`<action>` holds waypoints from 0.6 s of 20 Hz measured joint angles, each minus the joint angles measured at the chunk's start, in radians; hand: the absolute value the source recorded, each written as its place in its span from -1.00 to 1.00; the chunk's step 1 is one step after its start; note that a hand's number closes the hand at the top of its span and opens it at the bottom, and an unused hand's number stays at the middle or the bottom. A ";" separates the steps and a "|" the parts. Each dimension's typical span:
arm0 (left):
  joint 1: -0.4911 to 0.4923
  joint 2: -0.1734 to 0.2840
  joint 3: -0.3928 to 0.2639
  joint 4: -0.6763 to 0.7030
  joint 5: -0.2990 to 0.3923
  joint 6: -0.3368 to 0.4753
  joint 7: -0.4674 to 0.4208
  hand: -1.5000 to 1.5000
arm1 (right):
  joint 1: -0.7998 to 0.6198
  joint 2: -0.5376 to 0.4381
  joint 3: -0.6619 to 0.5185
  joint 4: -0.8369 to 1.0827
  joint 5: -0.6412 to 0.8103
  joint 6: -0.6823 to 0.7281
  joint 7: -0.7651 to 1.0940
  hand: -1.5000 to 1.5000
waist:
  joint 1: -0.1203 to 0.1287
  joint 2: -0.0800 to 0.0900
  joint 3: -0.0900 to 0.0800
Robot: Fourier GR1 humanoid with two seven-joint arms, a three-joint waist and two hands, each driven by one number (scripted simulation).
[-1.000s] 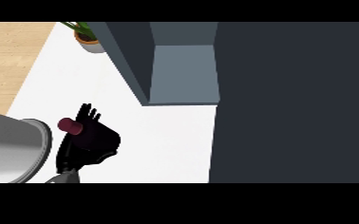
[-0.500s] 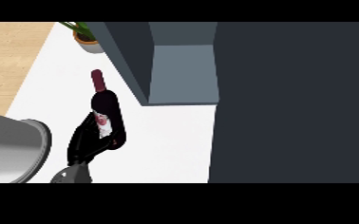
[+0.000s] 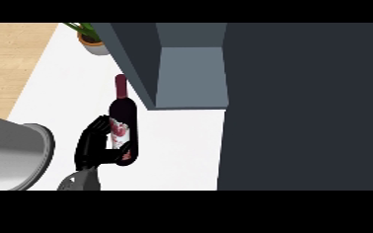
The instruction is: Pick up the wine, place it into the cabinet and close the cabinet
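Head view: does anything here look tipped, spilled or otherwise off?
Nothing stands out. The dark red wine bottle is held in the left hand, neck toward the small potted plant, beside the open grey cabinet. No spill shows on the white counter.

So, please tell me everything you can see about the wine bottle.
The wine bottle is dark, almost black, with a dark red capsule over its neck and a white label printed in red. It looks like glass. In the head view its neck points toward the far side of the counter and its base toward the robot. The black hand in view curls round its lower body, over the label. It is over the white counter, just left of the open grey cabinet. Whether it touches the counter cannot be told.
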 measured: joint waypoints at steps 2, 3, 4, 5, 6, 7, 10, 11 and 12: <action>0.052 -0.006 0.001 -0.038 0.012 -0.019 -0.039 1.00 | 0.002 -0.001 -0.007 0.001 0.000 0.001 -0.002 -1.00 | 0.004 -0.001 0.000; 0.079 -0.007 0.004 -0.059 0.021 -0.031 -0.058 1.00 | 0.000 -0.003 -0.013 0.001 -0.001 0.002 0.000 -1.00 | 0.007 -0.002 0.000; 0.097 -0.009 0.006 -0.078 0.027 -0.037 -0.075 1.00 | -0.002 -0.002 -0.012 0.000 -0.001 -0.001 0.005 -1.00 | 0.007 -0.002 0.000; 0.112 -0.015 -0.002 -0.098 0.036 -0.035 -0.088 1.00 | -0.010 -0.004 -0.019 0.001 -0.002 0.001 0.010 -1.00 | 0.008 -0.002 0.000; 0.135 -0.020 -0.006 -0.121 0.040 -0.041 -0.107 1.00 | -0.010 -0.002 -0.012 0.001 -0.002 0.000 0.012 -1.00 | 0.008 -0.002 0.000; 0.156 -0.022 -0.009 -0.142 0.046 -0.053 -0.118 1.00 | -0.014 -0.001 -0.013 0.001 -0.002 -0.001 0.015 -1.00 | 0.009 -0.002 0.000; 0.183 -0.030 -0.037 -0.198 0.079 -0.061 -0.142 1.00 | -0.013 0.006 -0.008 0.002 -0.001 -0.002 0.008 -1.00 | 0.007 -0.002 0.000; 0.197 -0.032 -0.056 -0.229 0.089 -0.064 -0.140 1.00 | -0.016 0.004 -0.014 0.002 -0.002 -0.002 0.012 -1.00 | 0.008 -0.003 0.000; 0.208 -0.033 -0.068 -0.252 0.100 -0.067 -0.137 1.00 | -0.014 0.004 -0.010 0.001 -0.002 -0.003 0.018 -1.00 | 0.007 -0.002 0.000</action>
